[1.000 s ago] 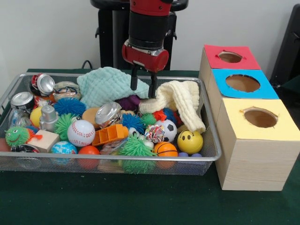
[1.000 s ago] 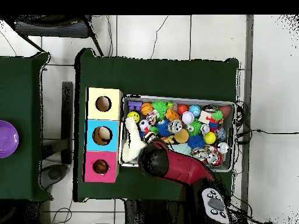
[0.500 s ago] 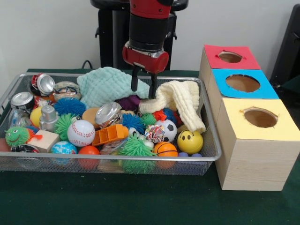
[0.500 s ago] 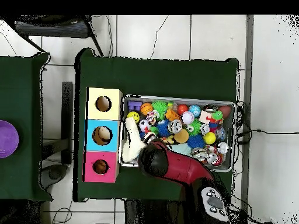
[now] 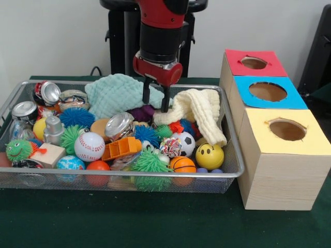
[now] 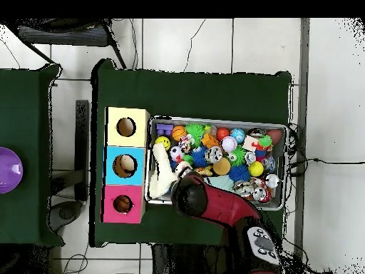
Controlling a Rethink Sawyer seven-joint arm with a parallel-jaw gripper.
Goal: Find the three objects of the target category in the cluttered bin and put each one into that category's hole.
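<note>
The wire-mesh bin [image 5: 124, 174] is full of clutter; it also shows in the overhead view [image 6: 214, 120]. My gripper [image 5: 155, 101] hangs open and empty over the bin's back middle. It is above a purple fuzzy thing [image 5: 142, 112], between a teal cloth [image 5: 116, 93] and a cream knitted cloth [image 5: 199, 109]. In the overhead view the arm [image 6: 214, 203] hides the gripper. The red-bordered hole [image 5: 253, 62] is on the farthest box, and it also shows in the overhead view [image 6: 122, 204]. No plush animal shows clearly. An orange-red bit [image 5: 177, 127] peeks from under the cream cloth.
The blue-bordered hole [image 5: 267, 91] and the yellow-bordered hole [image 5: 287, 129] stand in front of the red one. The bin holds crushed cans [image 5: 119, 125], spiky pom balls [image 5: 150, 163], a baseball [image 5: 89, 146], a soccer ball [image 5: 184, 143] and a yellow smiley ball [image 5: 209, 156].
My gripper has shifted slightly left and a little lower over the purple thing. Nothing in the bin has moved.
</note>
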